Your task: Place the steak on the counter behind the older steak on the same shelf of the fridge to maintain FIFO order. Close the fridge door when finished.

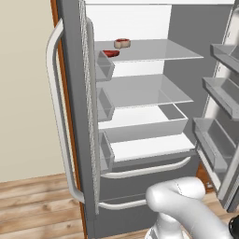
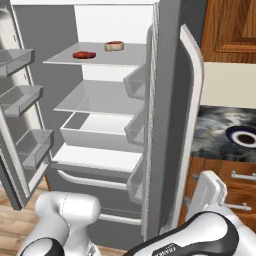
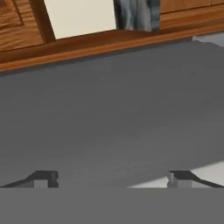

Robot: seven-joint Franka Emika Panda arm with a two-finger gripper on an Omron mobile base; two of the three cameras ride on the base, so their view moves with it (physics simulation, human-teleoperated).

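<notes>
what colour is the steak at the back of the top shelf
Red centre with a pale tan rim, the steak shows best in the right base view.

The fridge [image 1: 74, 70] is showing grey outside and white within, its bar handles [image 1: 58, 116] gleaming pale. On the pale grey translucent shelf [image 2: 120, 57], the steak [image 2: 114, 46] is showing a tan rim around red, while the older steak [image 2: 84, 54] is glowing wholly bright red. The bench [image 2: 215, 132] is showing dark marble with white veining above brown wooden drawers [image 2: 235, 185]. The dark fingers [image 3: 41, 178] are facing a flat grey panel.
</notes>
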